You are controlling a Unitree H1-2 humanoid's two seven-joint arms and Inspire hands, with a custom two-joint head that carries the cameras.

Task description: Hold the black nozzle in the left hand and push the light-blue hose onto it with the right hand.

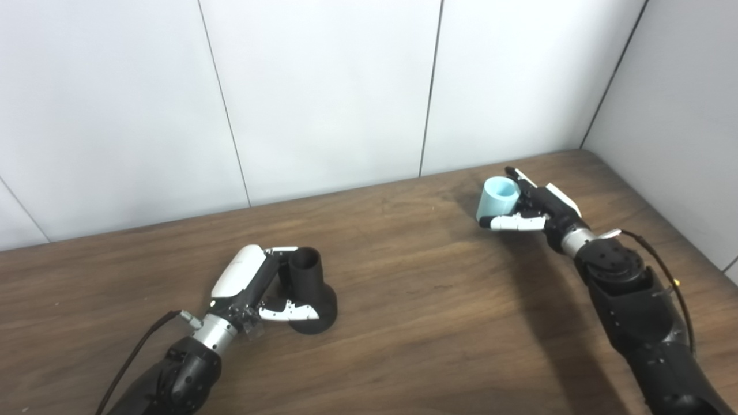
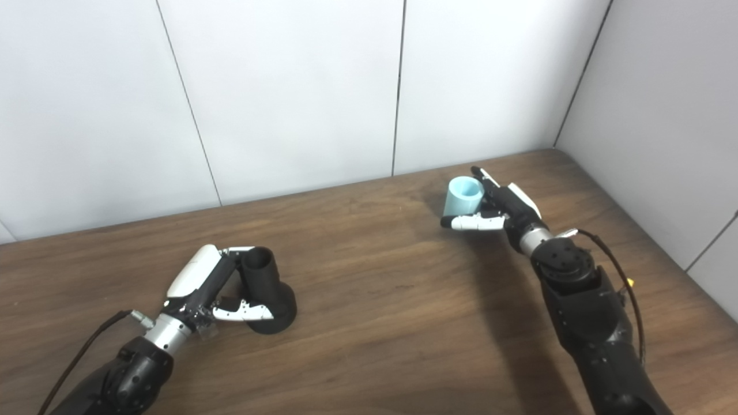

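Observation:
The black nozzle (image 1: pixel 309 291) stands upright on its wide base on the wooden table, front left, its open tube end up. My left hand (image 1: pixel 253 285) is around it from the left, thumb across its front and fingers behind its neck. The light-blue hose (image 1: pixel 497 198), a short open tube, stands at the back right. My right hand (image 1: pixel 533 207) is around it from the right, thumb in front and fingers behind. Whether either thing is lifted off the table I cannot tell. The two things are far apart.
The wooden table (image 1: pixel 415 300) meets white wall panels (image 1: pixel 323 98) at the back and a side wall (image 1: pixel 680 115) on the right. A cable (image 1: pixel 663 259) loops along my right forearm.

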